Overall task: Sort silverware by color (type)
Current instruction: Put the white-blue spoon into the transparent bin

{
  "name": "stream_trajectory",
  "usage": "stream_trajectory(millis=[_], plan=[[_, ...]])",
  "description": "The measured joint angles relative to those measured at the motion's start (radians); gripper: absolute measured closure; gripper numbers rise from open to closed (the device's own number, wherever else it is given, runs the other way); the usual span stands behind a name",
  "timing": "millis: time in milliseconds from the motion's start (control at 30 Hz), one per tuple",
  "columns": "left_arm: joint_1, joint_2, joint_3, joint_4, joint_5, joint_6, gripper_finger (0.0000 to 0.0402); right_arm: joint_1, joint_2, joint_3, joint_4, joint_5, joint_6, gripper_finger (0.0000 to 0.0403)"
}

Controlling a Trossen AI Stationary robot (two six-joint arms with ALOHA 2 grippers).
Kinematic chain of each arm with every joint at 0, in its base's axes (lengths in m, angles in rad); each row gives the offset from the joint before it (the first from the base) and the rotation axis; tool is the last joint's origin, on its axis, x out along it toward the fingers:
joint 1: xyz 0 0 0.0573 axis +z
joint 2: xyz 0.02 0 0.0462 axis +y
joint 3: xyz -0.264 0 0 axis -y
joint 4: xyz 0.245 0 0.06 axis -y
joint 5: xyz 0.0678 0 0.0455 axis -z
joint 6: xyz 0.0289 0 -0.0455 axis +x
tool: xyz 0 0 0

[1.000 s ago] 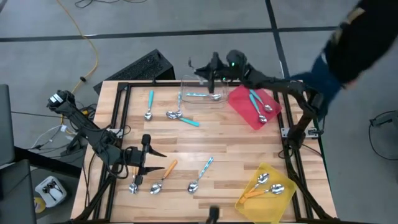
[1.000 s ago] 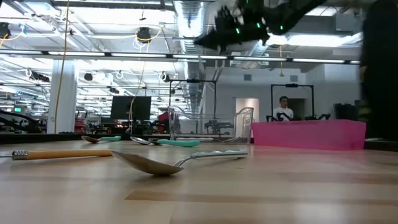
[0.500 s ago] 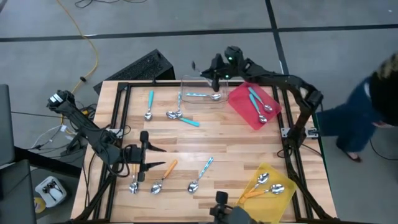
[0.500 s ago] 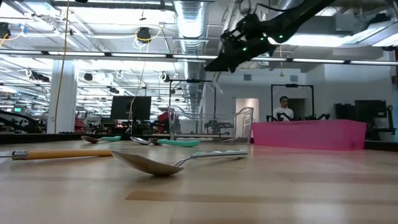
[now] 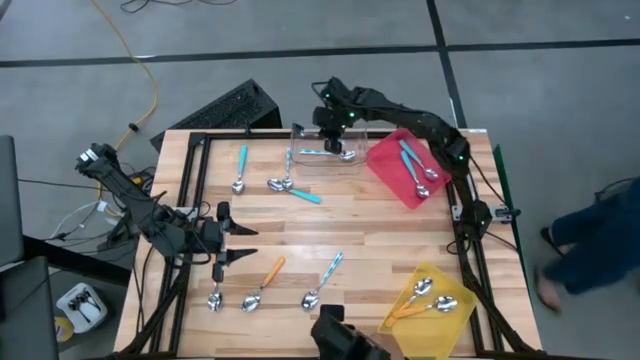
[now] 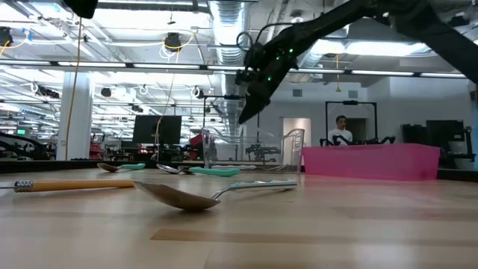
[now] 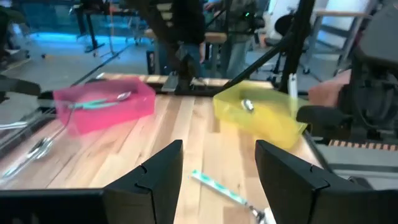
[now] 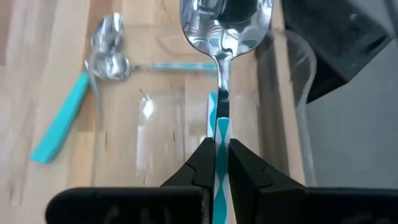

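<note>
**Striped handle pinched, spoon hanging over the clear tray**

Teal-and-white plastic is what the right gripper (image 8: 216,163) has: its jaws are pressed together on the thin handle of a light-blue striped spoon (image 8: 222,37), the shiny bowl sticking out ahead of them. It hovers above the clear tray (image 5: 322,152) at the far edge of the tabletop (image 5: 360,235), where a matching striped spoon (image 5: 330,153) already lies.

This looks a light, stiff little thing; the weight probably sits in the metal bowl, so a pinch far down the handle may let it swing or twist. The handle is narrow and likely slick, so mid-handle, squarely across, seems the safest hold. Nothing fragile here, and a short drop into the tray should do no harm.

Over at the near-left, the left gripper (image 5: 222,235) waits with jaws spread, high above the tabletop, roughly near an orange-handled spoon (image 5: 262,285). Another striped spoon (image 5: 323,280) lies beside that one, and teal spoons (image 5: 241,168) lie farther up the tabletop. The red tray (image 5: 385,172) carries teal ones, the yellow tray (image 5: 405,322) orange ones.
</note>
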State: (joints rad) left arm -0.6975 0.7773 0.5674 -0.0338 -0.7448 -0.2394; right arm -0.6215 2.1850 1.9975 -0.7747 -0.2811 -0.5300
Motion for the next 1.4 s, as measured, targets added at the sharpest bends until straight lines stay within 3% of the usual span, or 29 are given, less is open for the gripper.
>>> stream_trajectory(millis=[233, 767, 1400], plan=[[0.000, 0.002, 0.000, -0.018, 0.001, -0.017, 0.0216, 0.000, 0.089, 0.012, -0.024, 0.053, 0.006, 0.0355], [0.000, 0.002, 0.000, -0.030, -0.014, -0.016, 0.0216, -0.003, 0.144, 0.010, -0.086, 0.133, 0.060, 0.0351], [0.000, 0.002, 0.000, -0.033, -0.019, -0.018, 0.0216, -0.008, 0.144, 0.010, -0.110, 0.132, 0.048, 0.0341]])
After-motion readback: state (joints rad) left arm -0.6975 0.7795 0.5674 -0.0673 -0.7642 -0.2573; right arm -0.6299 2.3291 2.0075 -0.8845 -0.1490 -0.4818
